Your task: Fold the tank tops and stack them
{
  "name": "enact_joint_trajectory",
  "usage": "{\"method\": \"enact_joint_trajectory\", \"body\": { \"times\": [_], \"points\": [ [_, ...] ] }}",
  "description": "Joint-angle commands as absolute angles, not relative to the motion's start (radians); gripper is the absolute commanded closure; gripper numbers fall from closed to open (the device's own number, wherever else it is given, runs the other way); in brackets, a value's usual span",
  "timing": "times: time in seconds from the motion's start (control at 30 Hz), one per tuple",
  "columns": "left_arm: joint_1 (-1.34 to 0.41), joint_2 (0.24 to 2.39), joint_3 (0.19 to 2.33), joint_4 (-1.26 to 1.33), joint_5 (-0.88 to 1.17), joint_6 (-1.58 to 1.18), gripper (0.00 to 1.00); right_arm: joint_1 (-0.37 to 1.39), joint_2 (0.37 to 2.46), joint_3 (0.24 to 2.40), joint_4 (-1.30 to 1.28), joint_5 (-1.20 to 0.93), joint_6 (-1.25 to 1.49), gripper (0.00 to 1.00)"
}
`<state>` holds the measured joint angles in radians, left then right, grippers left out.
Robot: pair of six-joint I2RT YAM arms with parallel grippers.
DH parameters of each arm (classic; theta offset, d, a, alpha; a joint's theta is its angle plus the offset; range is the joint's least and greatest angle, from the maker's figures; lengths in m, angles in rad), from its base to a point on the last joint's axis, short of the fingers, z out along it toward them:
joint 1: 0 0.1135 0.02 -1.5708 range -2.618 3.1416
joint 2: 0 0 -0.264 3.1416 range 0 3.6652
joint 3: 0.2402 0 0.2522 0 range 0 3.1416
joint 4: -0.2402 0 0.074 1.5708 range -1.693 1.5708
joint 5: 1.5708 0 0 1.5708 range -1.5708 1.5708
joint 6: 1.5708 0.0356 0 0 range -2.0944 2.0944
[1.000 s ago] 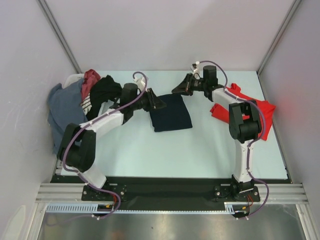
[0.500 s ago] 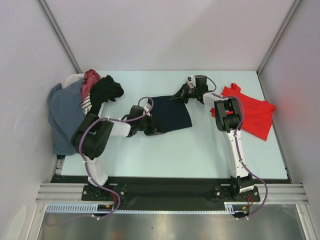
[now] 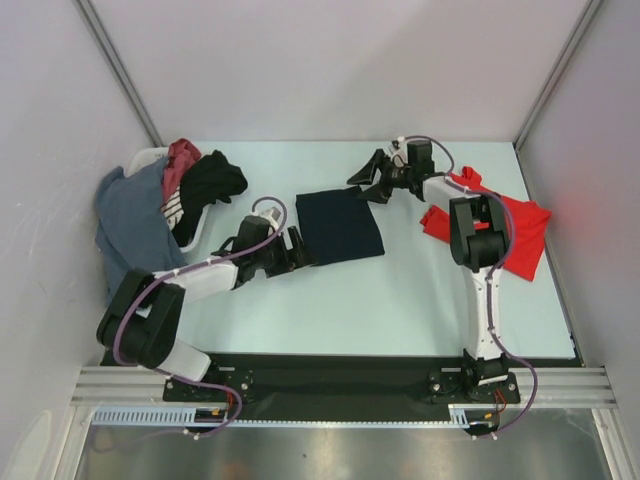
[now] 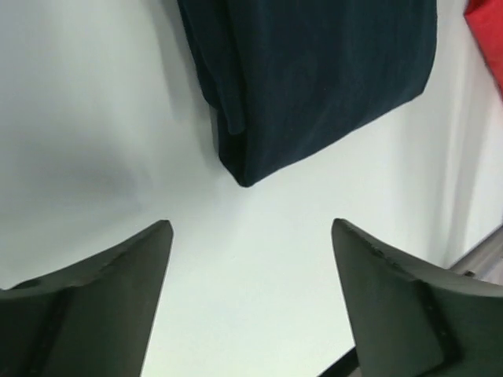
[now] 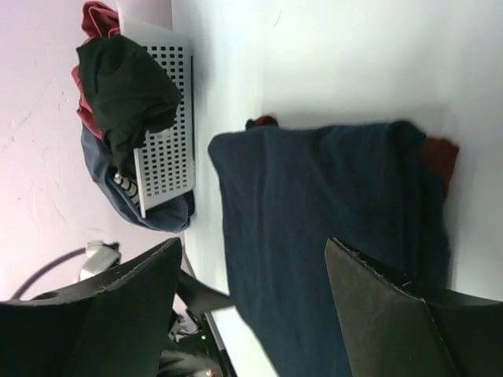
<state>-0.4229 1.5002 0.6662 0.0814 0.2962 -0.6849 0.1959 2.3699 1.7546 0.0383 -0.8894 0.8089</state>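
The navy tank top [image 3: 340, 225] lies folded into a flat rectangle mid-table, with maroon trim [image 5: 437, 154] peeking out at one edge. The red tank top [image 3: 515, 228] lies spread at the right, partly under the right arm. My left gripper [image 3: 303, 254] is open just off the navy top's near-left corner; in the left wrist view nothing lies between its fingers [image 4: 250, 229], and the navy top [image 4: 314, 86] is just ahead. My right gripper [image 3: 366, 184] is open at the top's far-right corner, hovering over the navy cloth [image 5: 330, 220], its jaws [image 5: 253, 247] empty.
A white perforated basket [image 3: 196, 226] stands at the far left, heaped with a grey-blue cloth [image 3: 130, 220], a black cloth [image 3: 215, 180] and a dark red cloth [image 3: 182, 155]. The basket [image 5: 161, 118] also shows in the right wrist view. Grey walls enclose the table.
Both grippers have opened and let go of the navy top, which now lies flat. The left gripper drew back off its near-left corner; the right one backed off the far edge.
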Motion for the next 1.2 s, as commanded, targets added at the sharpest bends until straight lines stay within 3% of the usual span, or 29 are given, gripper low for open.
{"method": "enact_joint_trajectory", "body": {
  "times": [0.0,0.2,0.33,0.5,0.67,0.77,0.93,1.03,1.13,1.17],
  "points": [
    [-0.417,1.43,0.702,-0.027,0.16,-0.637,0.09,0.19,2.211,1.7,-0.081,-0.836,0.663,0.2],
    [-0.416,1.529,0.848,-0.095,0.129,-0.618,0.09,0.198,2.074,1.614,-0.299,-0.602,0.465,0.25],
    [-0.416,1.646,0.957,-0.113,0.127,-0.621,0.13,0.219,2.063,1.602,-0.428,-0.404,0.377,0.2],
    [-0.414,1.755,1.046,-0.13,0.117,-0.632,0.14,0.253,2.094,1.589,-0.44,-0.344,0.351,0.16],
    [-0.414,1.844,1.126,-0.152,0.109,-0.643,0.22,0.278,2.178,1.629,-0.436,-0.359,0.353,0.2],
    [-0.41,1.873,1.143,-0.152,0.112,-0.644,0.41,0.301,2.218,1.669,-0.459,-0.359,0.344,0.24],
    [-0.396,1.924,1.181,-0.173,0.12,-0.647,0.41,0.377,2.246,1.718,-0.528,-0.25,0.304,0.27],
    [-0.394,1.96,1.219,-0.204,0.114,-0.641,0.41,0.394,2.256,1.729,-0.551,-0.193,0.301,0.35],
    [-0.394,2.0,1.252,-0.219,0.107,-0.64,0.44,0.414,2.266,1.741,-0.577,-0.134,0.296,0.49],
    [-0.394,2.012,1.262,-0.222,0.115,-0.641,0.48,0.419,2.269,1.744,-0.583,-0.13,0.296,0.6]
  ]
}}
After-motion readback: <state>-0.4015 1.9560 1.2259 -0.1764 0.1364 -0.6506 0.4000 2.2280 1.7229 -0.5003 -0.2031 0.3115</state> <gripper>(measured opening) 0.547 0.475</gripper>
